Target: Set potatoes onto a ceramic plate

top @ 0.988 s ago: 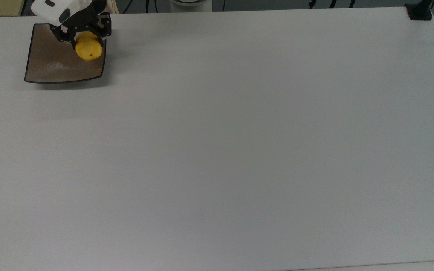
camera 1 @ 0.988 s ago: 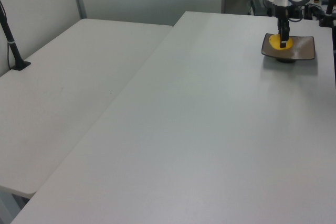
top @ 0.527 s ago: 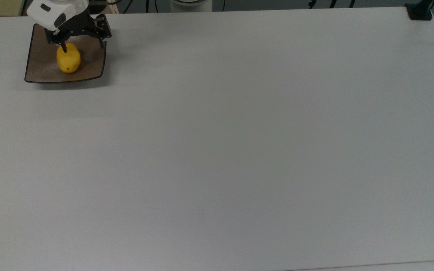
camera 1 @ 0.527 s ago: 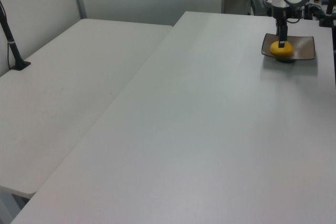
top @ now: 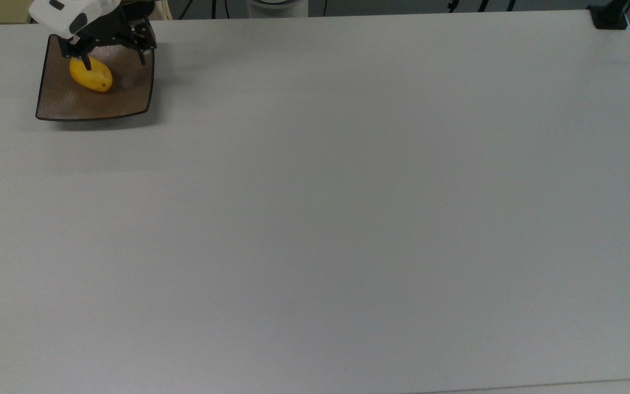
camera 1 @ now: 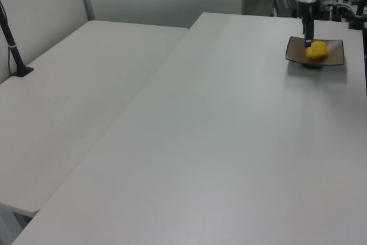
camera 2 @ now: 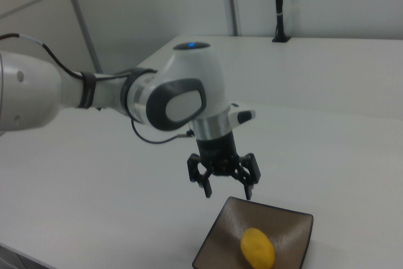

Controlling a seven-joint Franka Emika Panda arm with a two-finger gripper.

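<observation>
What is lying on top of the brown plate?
One yellow potato lies on the ceramic plate, free of the open gripper above it. The plate surface directly under the potato is covered.

Potato on plate — top view's upper-left table corner.

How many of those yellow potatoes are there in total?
1. The single potato lies loose on the brown ceramic plate, near the top view's upper left corner of the white table. The open gripper hangs just above the plate. None seems hidden.
</observation>
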